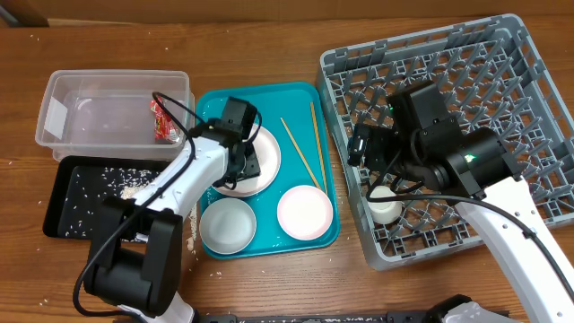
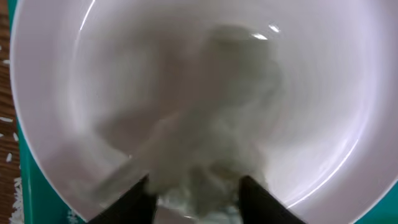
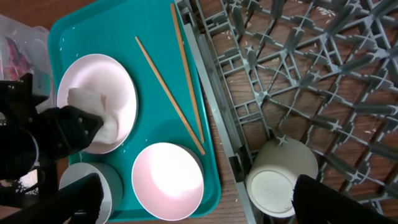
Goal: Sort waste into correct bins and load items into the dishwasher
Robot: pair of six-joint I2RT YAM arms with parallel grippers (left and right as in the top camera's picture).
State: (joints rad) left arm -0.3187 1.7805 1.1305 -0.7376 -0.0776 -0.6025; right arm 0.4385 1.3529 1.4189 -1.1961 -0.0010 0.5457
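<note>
My left gripper (image 1: 240, 154) is low over the white plate (image 1: 267, 166) on the teal tray and is closing on the crumpled white tissue (image 2: 199, 186), which also shows in the right wrist view (image 3: 106, 121). My right gripper (image 3: 199, 199) is open and empty, above the left edge of the grey dish rack (image 1: 538, 81). The small white cup (image 1: 386, 208) sits upside down in the rack. Two white bowls (image 1: 226, 224) (image 1: 305, 212) and the chopsticks (image 1: 300, 151) lie on the tray. The red wrapper (image 1: 163, 121) is in the clear tub (image 1: 54, 99). Rice (image 1: 94, 184) lies in the black tray (image 1: 56, 215).
The teal tray (image 1: 327, 193) lies between the two bins and the rack. Some loose rice grains lie on the wooden table beside the black tray (image 1: 191, 240). A small tan scrap (image 1: 133, 190) lies among the rice in the black tray.
</note>
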